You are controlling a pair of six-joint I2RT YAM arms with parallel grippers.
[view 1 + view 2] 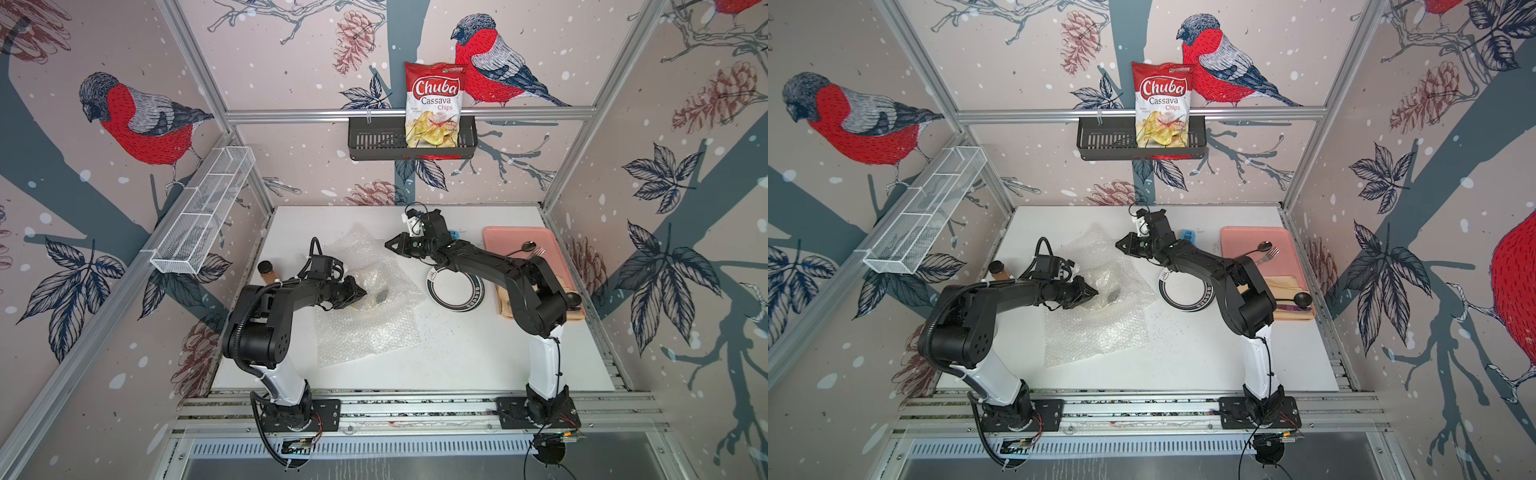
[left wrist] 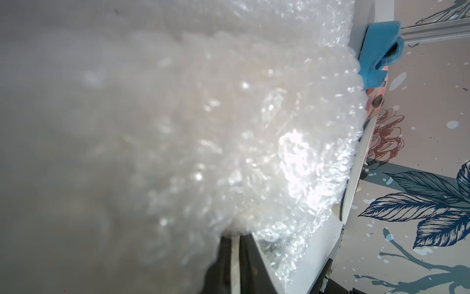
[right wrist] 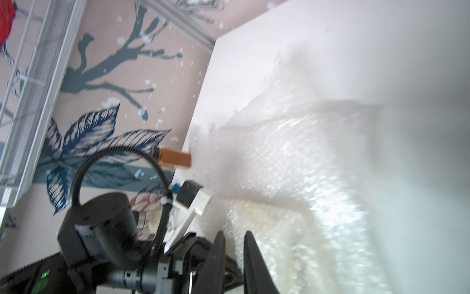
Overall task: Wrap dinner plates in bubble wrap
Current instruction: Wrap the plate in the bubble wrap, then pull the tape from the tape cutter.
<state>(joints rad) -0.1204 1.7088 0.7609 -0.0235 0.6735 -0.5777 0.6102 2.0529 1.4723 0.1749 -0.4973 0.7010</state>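
Pinching a fold of the bubble wrap (image 1: 368, 332), the left fingers (image 2: 248, 269) sit at the 9 o'clock edge of the fish plate (image 1: 379, 296), which shows through that sheet; this arm is nearer. The right fingers (image 3: 216, 257), narrowly parted and seemingly empty, hover by the sheet's 1 o'clock corner. A bare dark-rimmed plate (image 1: 451, 291) lies at 3 o'clock on the white worktop (image 1: 457, 361), beside the pink tray (image 1: 505, 237).

Left hand (image 1: 362, 291) low, pinched nearly closed, right hand (image 1: 387, 244) higher, fingers slightly parted
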